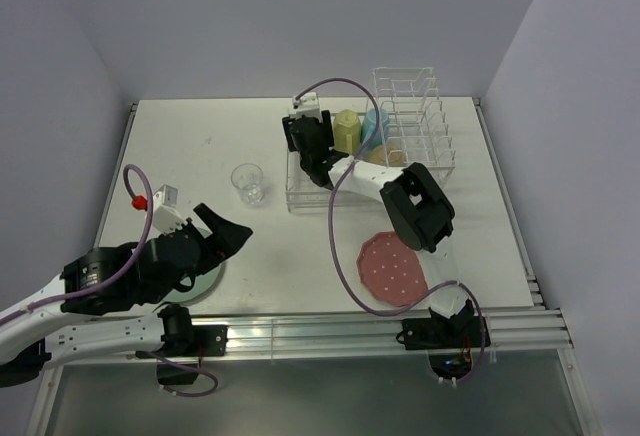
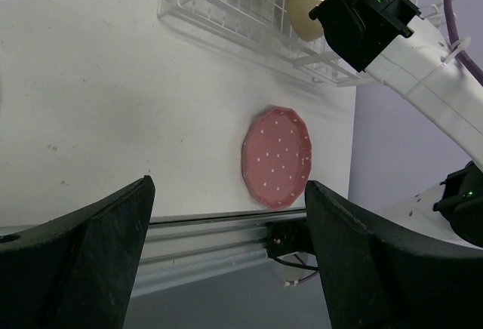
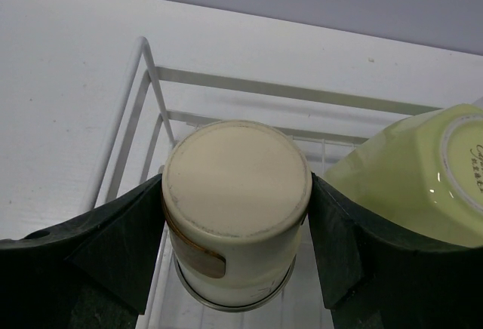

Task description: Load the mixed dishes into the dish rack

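Leaving bare white table [image 1: 200, 136] open to its left, the dish rack [image 1: 310, 206] stands by the lavender back wall [image 1: 300, 16]. Inside its left end the right gripper [image 3: 235, 193] clasps the upturned small cream cup [image 3: 235, 167], beside the yellow-green mug [image 3: 411, 170]. Well left of the rack the left gripper [image 2: 228, 189] gapes wide, empty; the pink plate [image 1: 393, 268] lies in front of it.

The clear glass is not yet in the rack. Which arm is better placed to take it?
Left. The clear glass stands left of the dish rack, nearer the left end effector, which is open and empty. The right end effector grips a small cup inside the rack.
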You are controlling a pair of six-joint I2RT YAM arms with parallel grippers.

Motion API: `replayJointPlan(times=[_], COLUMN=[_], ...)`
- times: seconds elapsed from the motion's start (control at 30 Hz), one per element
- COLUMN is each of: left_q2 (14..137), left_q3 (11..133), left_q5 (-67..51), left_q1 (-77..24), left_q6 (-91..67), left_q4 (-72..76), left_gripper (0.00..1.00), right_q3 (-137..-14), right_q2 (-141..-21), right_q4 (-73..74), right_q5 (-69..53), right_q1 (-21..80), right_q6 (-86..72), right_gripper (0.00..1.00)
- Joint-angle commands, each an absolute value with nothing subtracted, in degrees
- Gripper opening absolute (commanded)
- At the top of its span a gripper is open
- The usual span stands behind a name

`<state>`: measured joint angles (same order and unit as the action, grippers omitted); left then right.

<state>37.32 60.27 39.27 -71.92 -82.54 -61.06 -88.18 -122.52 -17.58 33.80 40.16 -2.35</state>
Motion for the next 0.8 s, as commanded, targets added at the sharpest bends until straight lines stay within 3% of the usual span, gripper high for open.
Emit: replayJointPlan(times=[0.0, 0.03, 0.07, 0.13, 0.33, 0.6, 0.77], left_q2=[37.5, 37.9, 38.1, 39.5, 42.9, 45.8, 49.1], left_q3=[60.1, 60.3, 60.6, 60.9, 61.7, 61.9, 59.3], left_q5=[40.0, 40.1, 40.3, 40.3, 40.0, 39.3, 37.5], left_q1=[-72.1, -72.0, -72.0, -72.0, -72.0, -71.5, -65.3], left_q6=[-85.3, -85.3, -84.8, -85.3, -89.5, -89.3, -74.6], left_q4=[-63.0, -63.2, -62.9, -63.0, -64.8, -65.1, -56.5], left_gripper=[0.86, 0.86, 0.86, 0.87, 0.88, 0.82, 0.86], right_q3=[-90.4, -89.9, -89.5, -88.6, -81.7, -75.0, -79.8], right_q2=[-122.6, -122.5, -122.3, -121.8, -115.4, -104.3, -92.3], right_q4=[-23.6, -24.3, -24.4, -24.3, -25.1, -23.0, -2.0], right_q5=[34.3, 34.4, 34.5, 35.0, 33.8, 30.3, 29.8], right_q1=[40.2, 40.2, 40.2, 40.3, 40.2, 41.5, 43.3], right_q6=[-2.4, -2.1, -1.9, -2.4, -4.8, -8.3, -17.6], right_gripper=[0.45, 0.55, 0.74, 0.84, 0.97, 0.99, 0.99])
